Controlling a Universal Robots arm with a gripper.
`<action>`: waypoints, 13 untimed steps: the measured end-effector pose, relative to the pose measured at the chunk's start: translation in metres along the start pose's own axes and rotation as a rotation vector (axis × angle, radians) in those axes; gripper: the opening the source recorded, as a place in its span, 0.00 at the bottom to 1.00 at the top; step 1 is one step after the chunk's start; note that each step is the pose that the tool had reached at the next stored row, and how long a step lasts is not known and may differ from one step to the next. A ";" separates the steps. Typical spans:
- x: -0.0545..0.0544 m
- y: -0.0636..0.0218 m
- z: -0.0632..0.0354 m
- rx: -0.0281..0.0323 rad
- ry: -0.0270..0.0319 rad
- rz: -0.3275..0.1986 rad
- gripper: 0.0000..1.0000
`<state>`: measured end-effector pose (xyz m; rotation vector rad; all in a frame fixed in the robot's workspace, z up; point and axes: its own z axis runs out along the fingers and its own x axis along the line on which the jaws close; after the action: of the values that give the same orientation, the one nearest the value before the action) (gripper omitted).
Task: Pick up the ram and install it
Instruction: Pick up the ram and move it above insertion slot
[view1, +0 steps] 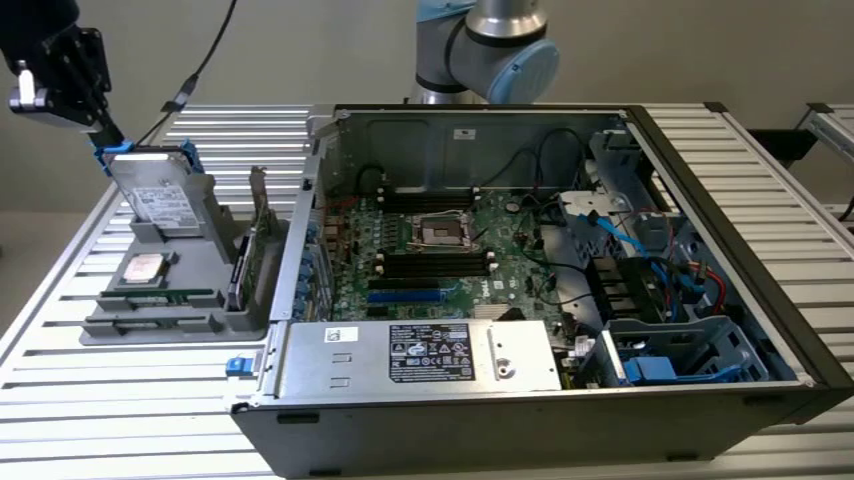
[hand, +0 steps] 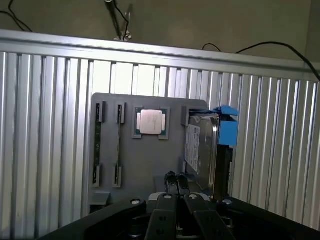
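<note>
My gripper (view1: 100, 120) hangs high at the exterior view's left, above the far end of a grey tray (view1: 214, 240) that sits on the ribbed metal table (view1: 80, 400). It is over the upright hard drive (view1: 160, 200), with nothing in its grasp. The ram (view1: 158, 296) lies at the tray's near end as a thin green strip on edge, well apart from the gripper, with a processor chip (view1: 144, 268) between it and the drive. An expansion card (view1: 256, 240) stands at the tray's side towards the open computer case (view1: 400, 150), whose black memory slots (view1: 430, 262) wait on the motherboard. In the wrist view the gripper (hand: 177, 182) looks down on the tray (hand: 145, 165), its two dark fingertips (hand: 171, 181) drawn together with only a sliver between them and empty. The ram (hand: 97, 145) stands in its holder just beside a second stick (hand: 118, 145), past the processor chip (hand: 151, 122) and away from the hard drive (hand: 200, 150). I judge the neighbouring stick to be the main risk: an off-centre descent could clip it or straddle both boards. A thin board gripped crooked could also tilt and then jam against a slot instead of seating.
</note>
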<state>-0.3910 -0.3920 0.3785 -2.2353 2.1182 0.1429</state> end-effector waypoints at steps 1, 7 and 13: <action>0.002 0.0009 -0.0002 0.0005 -0.0021 0.000 0.10; 0.018 0.0034 -0.0019 0.0016 -0.0149 -0.001 0.10; 0.034 0.0043 -0.0035 0.0022 -0.0259 -0.001 0.10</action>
<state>-0.3934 -0.4260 0.3784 -2.2211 2.1030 0.1684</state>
